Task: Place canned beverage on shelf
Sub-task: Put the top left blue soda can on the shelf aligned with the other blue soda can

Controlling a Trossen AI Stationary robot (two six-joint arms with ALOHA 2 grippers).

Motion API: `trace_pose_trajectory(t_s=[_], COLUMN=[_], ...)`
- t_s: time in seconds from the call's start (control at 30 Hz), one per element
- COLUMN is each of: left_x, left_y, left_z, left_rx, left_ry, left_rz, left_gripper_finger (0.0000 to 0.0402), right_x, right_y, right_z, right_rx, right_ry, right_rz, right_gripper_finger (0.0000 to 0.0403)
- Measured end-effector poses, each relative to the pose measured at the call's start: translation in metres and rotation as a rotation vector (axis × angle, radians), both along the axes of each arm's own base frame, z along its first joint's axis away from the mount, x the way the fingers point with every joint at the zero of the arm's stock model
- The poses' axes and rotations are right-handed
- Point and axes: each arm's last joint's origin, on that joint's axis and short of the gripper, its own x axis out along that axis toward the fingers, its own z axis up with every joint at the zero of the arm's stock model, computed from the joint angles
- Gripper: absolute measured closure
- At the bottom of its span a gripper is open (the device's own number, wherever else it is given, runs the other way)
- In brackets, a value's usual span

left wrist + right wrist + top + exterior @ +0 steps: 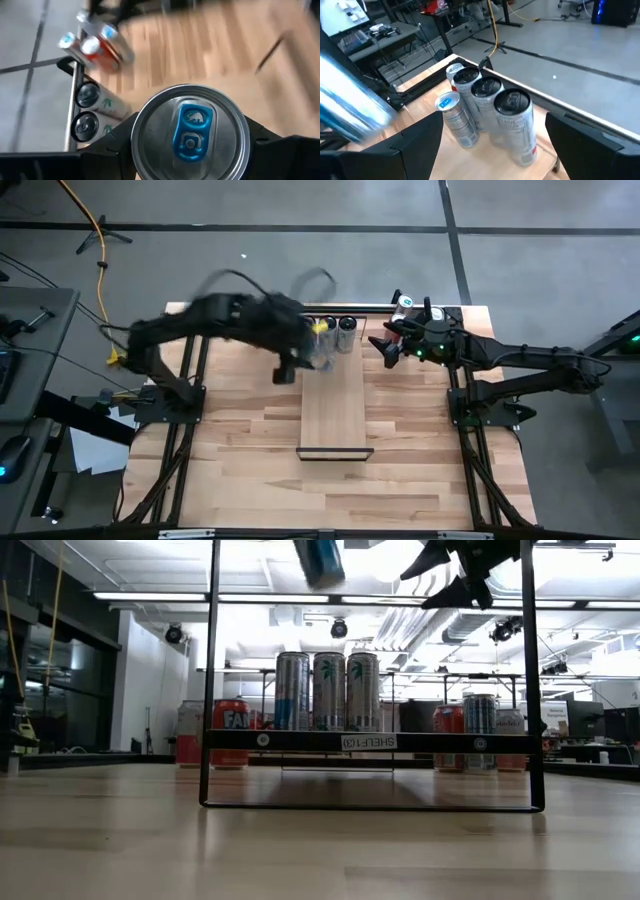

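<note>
While gripped by the left gripper (187,150) around its sidewall, rides above the shelf's (333,415) far end: a blue-tabbed can (190,132), rigid, smooth, slippery, probably full and weighty. Best clamped mid-body. Waits right of the row, the right gripper (388,345), jaws spread, empty.

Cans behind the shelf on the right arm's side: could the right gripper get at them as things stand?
Probably yes. The right gripper is open and empty, and the cans stand upright below and behind its fingers; the left gripper carries its own can over the shelf.
</note>
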Motion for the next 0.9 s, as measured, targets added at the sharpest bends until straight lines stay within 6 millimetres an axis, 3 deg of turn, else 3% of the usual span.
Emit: trace_pose_trajectory(t_s=[0.23,0.53,0.7,0.9], left_x=[0.049,0.09,0.102,0.108], left_y=[-0.007,-0.001,0.011,0.026], left_z=[-0.054,-0.113,-0.135,-0.143], left_rx=[0.113,0.069,0.043,-0.05], left_ry=[0.209,0.358,0.411,0.369], left_rz=[-0.141,-0.232,-0.213,-0.204], left_gripper_finger=[0.0214,0.0208,0.0203,0.02], right_x=[-0.003,-0.008,-0.008,-0.008], right_y=[0.0,0.001,0.001,0.001], right_z=[0.014,0.023,0.022,0.022], right_rx=[-0.074,-0.07,-0.068,-0.067], right_ry=[0.061,0.119,0.13,0.134], right_rz=[0.026,0.024,0.024,0.024], right_gripper_finger=[0.0064,0.0064,0.0064,0.0064])
